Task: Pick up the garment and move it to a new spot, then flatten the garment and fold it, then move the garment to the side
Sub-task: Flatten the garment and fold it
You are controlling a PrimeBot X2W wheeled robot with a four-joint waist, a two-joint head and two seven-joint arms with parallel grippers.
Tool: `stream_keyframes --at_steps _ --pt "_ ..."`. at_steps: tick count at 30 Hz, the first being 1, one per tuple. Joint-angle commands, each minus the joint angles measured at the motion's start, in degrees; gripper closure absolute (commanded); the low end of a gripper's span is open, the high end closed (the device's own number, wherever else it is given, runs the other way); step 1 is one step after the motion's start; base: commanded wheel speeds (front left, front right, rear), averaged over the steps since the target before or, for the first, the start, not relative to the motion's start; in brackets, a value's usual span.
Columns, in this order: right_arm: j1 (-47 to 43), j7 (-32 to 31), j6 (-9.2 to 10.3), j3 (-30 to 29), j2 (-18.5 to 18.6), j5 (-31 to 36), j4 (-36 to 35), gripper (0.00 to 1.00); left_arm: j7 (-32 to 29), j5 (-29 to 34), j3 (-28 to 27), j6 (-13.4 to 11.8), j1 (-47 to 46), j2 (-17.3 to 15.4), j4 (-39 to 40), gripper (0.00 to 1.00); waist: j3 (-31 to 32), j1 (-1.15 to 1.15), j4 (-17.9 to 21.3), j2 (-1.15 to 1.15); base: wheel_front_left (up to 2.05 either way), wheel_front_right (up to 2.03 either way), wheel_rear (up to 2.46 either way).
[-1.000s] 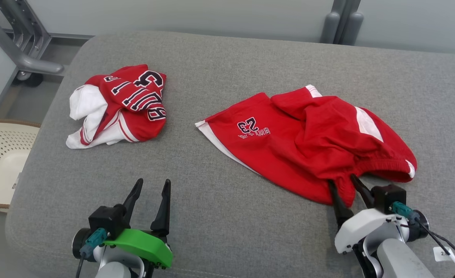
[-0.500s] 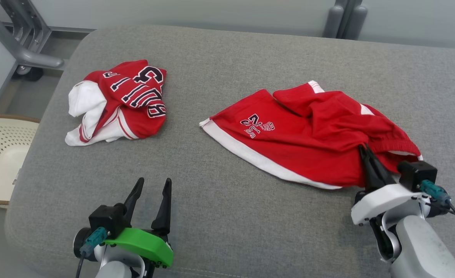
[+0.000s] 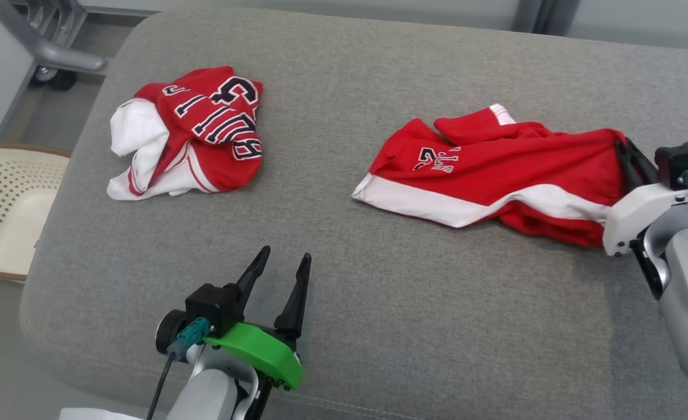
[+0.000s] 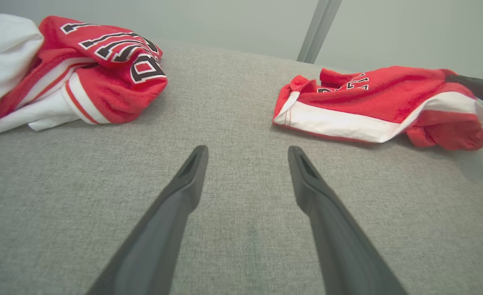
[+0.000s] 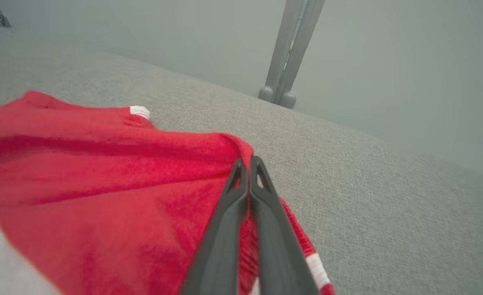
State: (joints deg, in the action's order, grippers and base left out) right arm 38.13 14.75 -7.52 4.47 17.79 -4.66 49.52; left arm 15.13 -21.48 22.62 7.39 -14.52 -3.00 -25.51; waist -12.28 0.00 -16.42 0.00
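The garment (image 3: pixel 495 163) is a pair of red shorts with white trim and a dark number print. It lies stretched out on the right half of the grey cushion (image 3: pixel 344 262). My right gripper (image 3: pixel 624 149) is shut on its right end, which is lifted a little. In the right wrist view the two fingers of the right gripper (image 5: pixel 247 160) are pressed together on a fold of the red garment (image 5: pixel 102 172). My left gripper (image 3: pixel 285 255) stands open over bare cushion near the front edge. In the left wrist view the left gripper (image 4: pixel 245 151) holds nothing, with the garment (image 4: pixel 372 102) ahead to the right.
A crumpled red and white jersey (image 3: pixel 198 134) lies on the cushion's back left, also in the left wrist view (image 4: pixel 61 69). A cream perforated basket (image 3: pixel 5 204) stands on the floor left of the cushion. A grey metal frame (image 3: pixel 46 41) is at the far left corner.
My right gripper closed on the shorts' near edge, then drew it up and to the right, pulling the shorts out long. The camera shifted too. The left gripper stays open.
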Motion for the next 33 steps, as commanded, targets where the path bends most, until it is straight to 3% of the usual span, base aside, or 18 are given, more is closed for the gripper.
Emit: stream_keyframes --at_steps 1,2,9,15,22,28,33 --pt "1.86 -0.78 0.07 -1.83 1.3 1.98 4.58 0.51 0.03 -0.66 0.39 0.15 -0.92 -0.05 -0.12 0.0 -1.55 0.0 -3.31 0.0 0.0 0.0 0.0" --pt "2.62 -1.47 0.07 -2.77 1.07 2.7 7.02 0.0 0.03 -0.78 0.54 0.15 -0.9 -0.01 -0.12 0.0 -1.53 0.0 -3.48 0.0 0.0 0.0 0.0" --pt "3.85 0.46 0.07 -6.12 -1.26 3.35 8.96 0.0 0.03 -1.12 -1.07 0.15 0.6 0.06 -0.48 0.0 0.51 0.0 -0.37 0.0 0.0 0.0 0.0" --pt "-5.12 0.46 0.07 -8.53 -3.55 -1.42 -6.21 0.0 0.03 -0.32 -4.31 0.15 1.94 -0.05 0.19 0.0 3.56 0.0 6.97 0.0 0.0 0.0 0.0" --pt "-17.76 0.48 0.07 -2.96 -5.3 -7.06 -17.02 0.0 0.03 -0.06 -5.99 0.15 3.0 -0.11 0.24 0.0 5.2 0.0 13.39 0.0 0.0 0.0 0.0" --pt "-22.47 0.48 0.06 3.7 -6.89 -10.65 -20.44 0.0 0.03 -0.56 -5.07 0.15 3.58 -0.02 -0.01 0.0 5.1 0.0 13.77 0.0 0.0 0.0 0.0" --pt "-21.32 0.49 0.07 5.01 -7.61 -10.72 -17.03 0.0 0.03 -0.92 -3.84 0.15 3.39 -0.02 -0.8 0.0 5.22 0.0 10.82 0.0 0.0 0.0 0.0"
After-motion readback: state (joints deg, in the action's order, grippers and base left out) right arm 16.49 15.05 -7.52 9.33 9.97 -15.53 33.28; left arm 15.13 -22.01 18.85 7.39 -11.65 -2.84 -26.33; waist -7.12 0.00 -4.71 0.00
